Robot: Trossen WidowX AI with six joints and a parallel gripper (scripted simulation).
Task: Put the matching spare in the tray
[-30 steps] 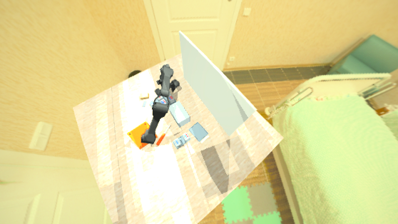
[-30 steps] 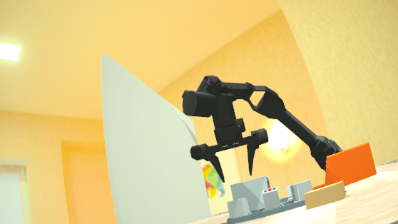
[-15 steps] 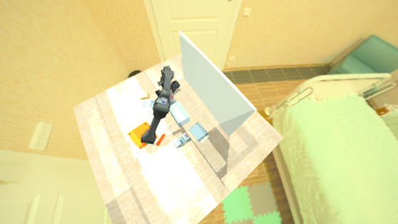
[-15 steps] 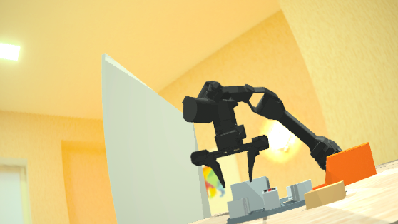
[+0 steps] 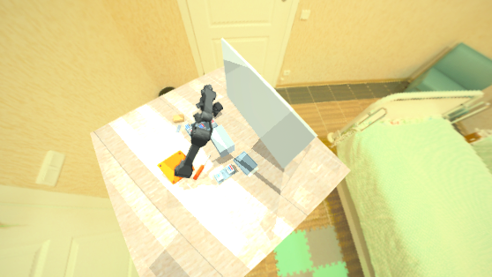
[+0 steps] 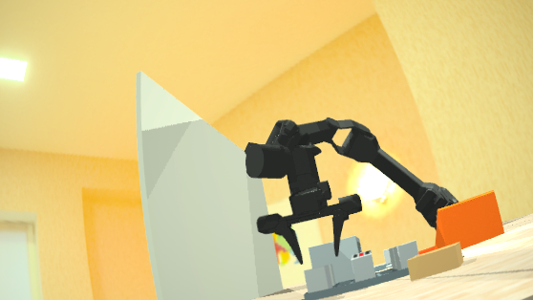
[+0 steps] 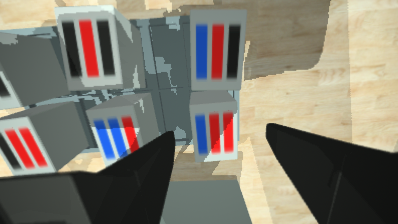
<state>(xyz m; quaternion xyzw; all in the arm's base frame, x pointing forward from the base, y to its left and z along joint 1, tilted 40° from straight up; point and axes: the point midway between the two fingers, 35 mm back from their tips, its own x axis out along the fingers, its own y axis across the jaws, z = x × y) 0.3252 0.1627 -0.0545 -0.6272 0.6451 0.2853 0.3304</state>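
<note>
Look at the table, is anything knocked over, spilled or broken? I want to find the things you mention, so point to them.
No, nothing looks wrong to me. The striped blocks [image 5: 188, 127] [image 6: 362, 268] [image 7: 218, 52] stand in neat rows and none has tipped over. I see no spills or cracks. The hand [image 6: 319, 259] [image 7: 219, 133] is open and holding nothing.

"Where do we look from in the top view?"

"From high over the bench [image 5: 229, 220], facing down at a slant, far enough back that we also take in the door [image 5: 240, 48] and the bed [image 5: 419, 185]."

"And the exterior view?"

"There we sit low, close to bench height, nearer, tilted, looking slightly up past the arm [image 6: 310, 167] to the ceiling [image 6: 167, 57]."

"The wrist view?"

"We ride just behind the fingers, facing down, closest of all, onto the striped blocks [image 7: 215, 65]."

"What do we share?"

"Top and exterior both give us the whole arm and the upright grey panel [image 5: 260, 106] [image 6: 196, 215]."
</note>
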